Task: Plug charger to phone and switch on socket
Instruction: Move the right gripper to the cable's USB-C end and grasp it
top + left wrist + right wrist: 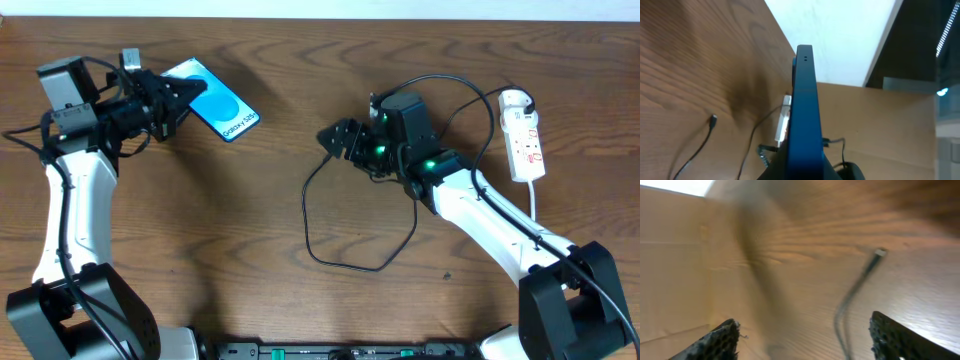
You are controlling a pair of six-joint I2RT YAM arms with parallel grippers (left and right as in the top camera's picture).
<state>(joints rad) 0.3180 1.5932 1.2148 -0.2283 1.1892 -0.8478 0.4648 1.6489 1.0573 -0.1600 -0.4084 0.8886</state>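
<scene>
Overhead, the left gripper point(168, 100) clamps the phone point(222, 105) at the table's point(250, 250) left. Mid-table, the right gripper point(338, 138) hangs agape and empty by the charger's point(305, 215) loose tip. Grasping that connector seems next. The socket point(524, 135) lies far right on brown wood, with a pale wall beyond.

The table point(250, 220) is grained brown wood with a faint sheen. The phone point(222, 103) at upper left has a glossy screen. The socket point(524, 135) looks like smooth white plastic, and the charger point(304, 212) cable is matt black.
</scene>
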